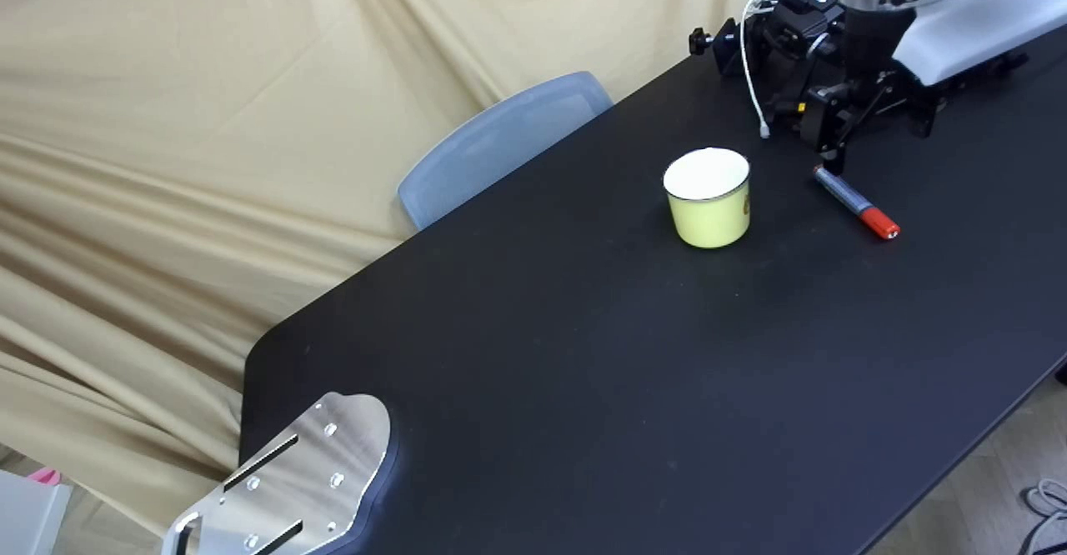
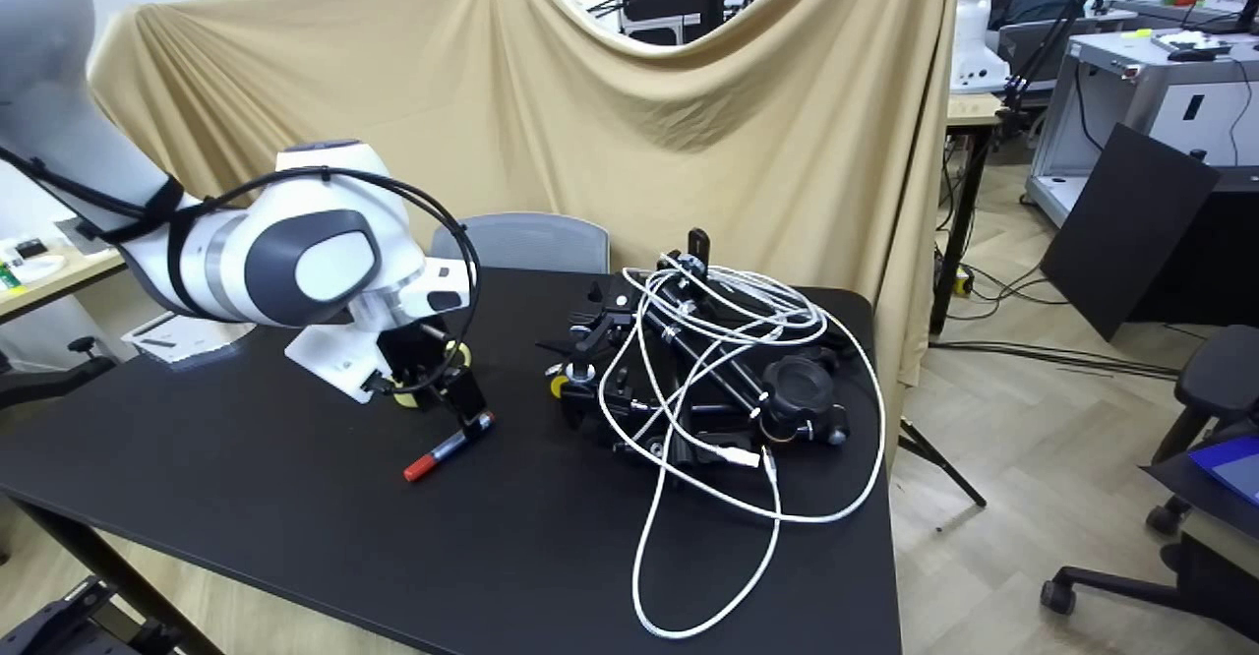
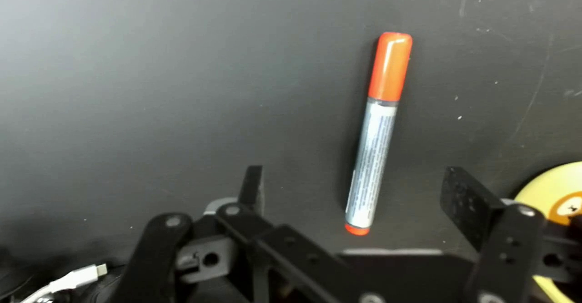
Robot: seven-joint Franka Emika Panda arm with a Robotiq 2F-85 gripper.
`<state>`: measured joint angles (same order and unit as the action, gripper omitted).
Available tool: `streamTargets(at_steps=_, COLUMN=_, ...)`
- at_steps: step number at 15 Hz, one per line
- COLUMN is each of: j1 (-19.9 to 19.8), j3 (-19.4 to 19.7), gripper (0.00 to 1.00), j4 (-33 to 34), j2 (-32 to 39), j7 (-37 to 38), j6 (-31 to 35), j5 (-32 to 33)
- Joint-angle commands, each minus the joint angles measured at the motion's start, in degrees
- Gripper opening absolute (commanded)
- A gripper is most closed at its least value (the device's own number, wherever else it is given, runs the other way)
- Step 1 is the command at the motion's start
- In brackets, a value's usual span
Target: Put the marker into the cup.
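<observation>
1. tan cloth [image 2: 610,134]: hung along the far side, likely as a screen; most of what lies beyond is hidden.
2. black desk [image 1: 542,355]: carries the job's things, seemingly within one arm's reach; both exterior views cut off part of it.
3. arm [image 2: 226,257]: comes in from the left in an exterior view and bends down, presumably to bring its hand [image 3: 357,194] in from above; i cannot make out its base.
4. heap of black gear [image 2: 698,350]: on the desk at the right in an exterior view, probably parked to leave working room, a white cable [image 2: 736,456] looped over it; too tangled to sort into pieces.
5. hand: its fingers [image 3: 468,207] stand apart, one either side of the marker [image 3: 376,134] in the wrist view, a gap showing at each side, perhaps so they can squeeze across its barrel. how low the fingertips sit is hard to tell.
6. cup [image 1: 708,220]: upright in an exterior view, left of the marker and apart from it, mouth up to suit a drop from above. in an exterior view the hand hides all but slivers of the cup [image 2: 405,399]; the wrist view cuts it at the right.
7. marker: flat on the desk, not yet in the cup, red cap at the near end in both exterior views, so the plain end is nearest the hand. print on its barrel is too blurred to read.
</observation>
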<state>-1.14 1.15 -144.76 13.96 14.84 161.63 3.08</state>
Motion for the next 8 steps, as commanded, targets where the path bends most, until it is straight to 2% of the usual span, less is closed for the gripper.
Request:
streamTargets(at_steps=1, j1=1.74, j3=0.49, gripper=1.00, j4=3.23, j2=4.29, j7=0.16, j6=1.37, j5=-2.63)
streamTargets(at_steps=8, j1=3.51, j3=0.43, gripper=1.00, j4=5.67, j2=7.30, j7=-0.17, j6=0.68, j5=-4.98)
